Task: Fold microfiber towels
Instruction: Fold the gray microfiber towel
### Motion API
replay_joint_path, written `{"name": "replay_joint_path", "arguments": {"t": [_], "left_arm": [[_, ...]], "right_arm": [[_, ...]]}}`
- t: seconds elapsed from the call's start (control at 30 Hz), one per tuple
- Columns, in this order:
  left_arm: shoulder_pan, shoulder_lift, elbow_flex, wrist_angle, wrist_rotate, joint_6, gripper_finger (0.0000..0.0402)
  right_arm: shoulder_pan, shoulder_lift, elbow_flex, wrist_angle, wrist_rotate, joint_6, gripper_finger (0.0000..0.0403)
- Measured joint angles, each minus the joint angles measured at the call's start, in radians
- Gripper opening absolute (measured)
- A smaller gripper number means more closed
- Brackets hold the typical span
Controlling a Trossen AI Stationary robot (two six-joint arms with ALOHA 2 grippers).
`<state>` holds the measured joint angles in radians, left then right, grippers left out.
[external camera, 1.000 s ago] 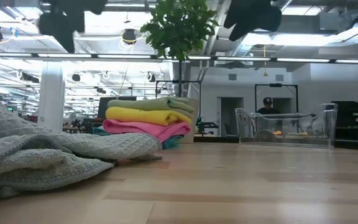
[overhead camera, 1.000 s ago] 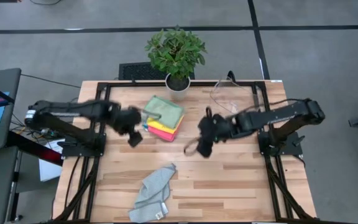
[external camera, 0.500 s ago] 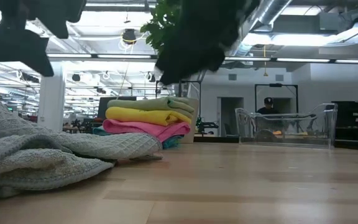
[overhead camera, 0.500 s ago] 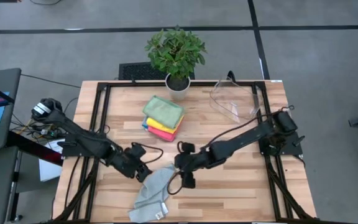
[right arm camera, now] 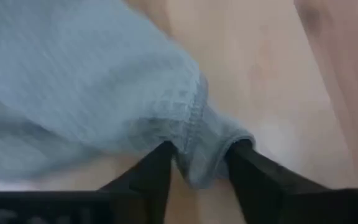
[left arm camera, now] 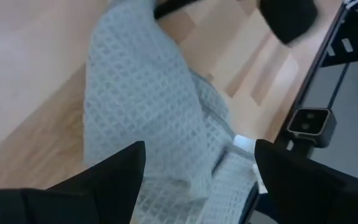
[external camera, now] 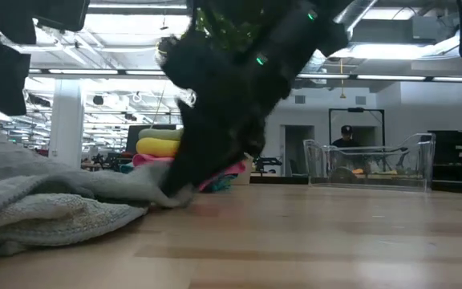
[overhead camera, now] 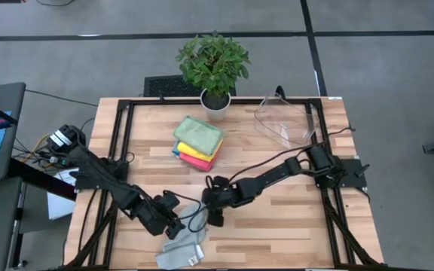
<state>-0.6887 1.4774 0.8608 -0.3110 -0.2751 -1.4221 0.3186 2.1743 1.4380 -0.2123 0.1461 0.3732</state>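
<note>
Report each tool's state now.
Left tool: open, over the grey towel.
Right tool: around the towel's corner, open or shut unclear.

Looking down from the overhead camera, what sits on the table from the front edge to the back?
Crumpled grey towel under the left gripper → right gripper at its corner → stack of folded towels → potted plant at the back edge, with a clear plastic bin beside it.

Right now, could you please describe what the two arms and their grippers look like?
Both arms are black and slender, with loose black cables looping beside them. The left gripper and the right gripper each have two dark, wedge-shaped fingers. A small green light glows on one arm in the low view.
</note>
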Motion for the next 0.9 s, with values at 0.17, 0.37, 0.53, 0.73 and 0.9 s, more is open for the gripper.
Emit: {"name": "replay_joint_path", "arguments": {"t": [0.17,0.37,0.53,0.73,0.9], "left_arm": [[-0.007,-0.008,0.000,-0.004,0.000,0.009,0.0295],[-0.004,-0.007,-0.001,0.038,-0.016,0.082,0.0295],[0.013,-0.006,0.000,0.065,-0.045,0.103,0.0295],[0.067,-0.004,-0.001,0.282,-0.078,0.196,0.0295],[0.131,-0.004,0.000,0.502,-0.059,0.316,0.0295]], "right_arm": [[0.036,-0.029,0.041,-0.022,-0.016,0.004,0.0033],[0.073,-0.168,0.074,-0.189,0.005,0.043,0.0018],[0.119,-0.312,0.097,-0.295,0.106,0.093,0.0015],[0.148,-0.456,0.096,-0.397,0.164,0.202,0.0009],[0.165,-0.551,0.096,-0.419,0.238,0.247,0.0013]]}}
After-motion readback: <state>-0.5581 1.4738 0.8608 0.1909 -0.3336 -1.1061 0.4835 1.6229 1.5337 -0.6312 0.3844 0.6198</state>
